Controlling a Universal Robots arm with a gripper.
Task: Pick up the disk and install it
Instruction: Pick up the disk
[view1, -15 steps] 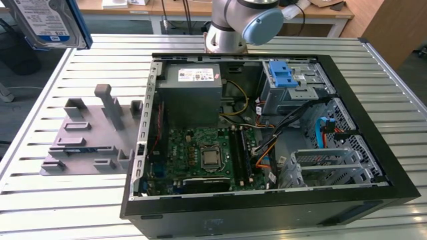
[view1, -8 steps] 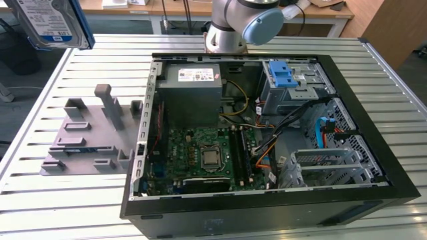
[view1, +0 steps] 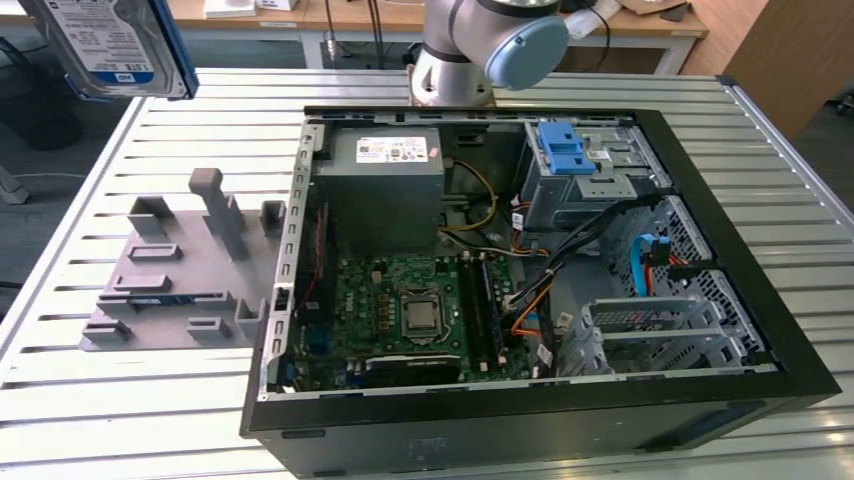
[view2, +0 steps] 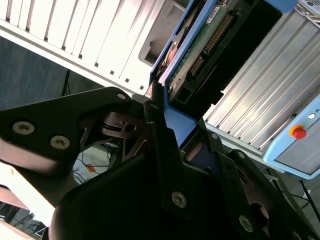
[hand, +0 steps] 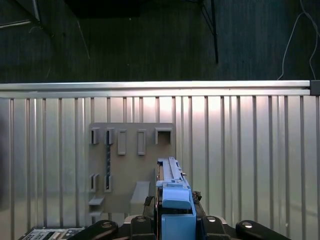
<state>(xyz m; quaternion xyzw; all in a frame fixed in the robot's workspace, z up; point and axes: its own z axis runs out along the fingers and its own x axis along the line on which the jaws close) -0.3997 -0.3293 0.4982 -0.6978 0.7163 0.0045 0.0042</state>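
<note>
The pick-up half looks done. The disk (view1: 104, 42) is in the air, off the table (view1: 801, 150), at about ten o'clock from the open case (view1: 534, 425) in the exterior view and well apart from it. In the second wrist view the gripper (view2: 182, 120) has its fingers (view2: 159, 130) pinched on the disk's blue carrier (view2: 182, 127), one on each side. The drive's green board and connector edge stick out beyond the fingertips. In the first wrist view the disk is seen edge-on, rising out of the gripper, with the grey fixture (view1: 160, 280) on the table slats beyond it. The two are not touching, and I see only a thin dark-blue stick standing in the fixture's slots. In the exterior view the fixture lies at nine o'clock from the case, just beside its wall. The install half is, by my judgement, not yet begun. The cage (view1: 594, 175) with its blue latch (view1: 567, 150) sits at about one o'clock inside the case, on the far side from the disk, and the disk is nowhere near it. Roughly half the task is done, with the whole of the placing left.
</note>
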